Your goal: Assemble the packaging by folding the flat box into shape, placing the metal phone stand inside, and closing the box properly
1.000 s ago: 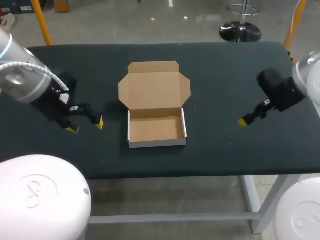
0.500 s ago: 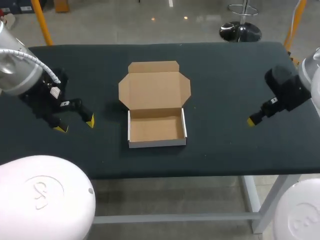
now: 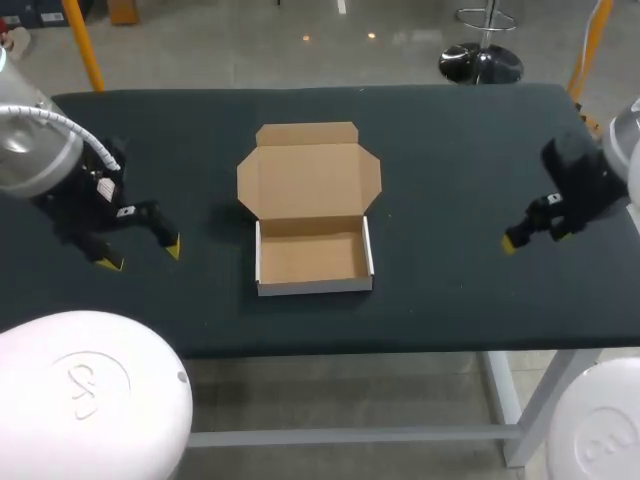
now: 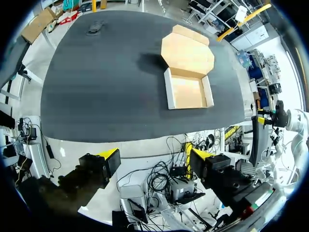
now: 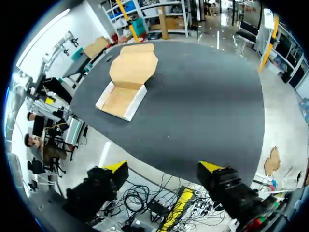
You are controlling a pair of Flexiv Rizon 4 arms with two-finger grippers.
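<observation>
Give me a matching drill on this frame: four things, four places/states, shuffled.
Things:
1. box lid
2. box tray
3. left tool
4. right tool

Places/states:
a. open, holding nothing, to the right of the box
b. walls folded up, nothing inside
c. open, holding nothing, to the left of the box
d. swung back, lying open on the table behind the tray

Pairs: 1-d, 2-b, 3-c, 4-a
</observation>
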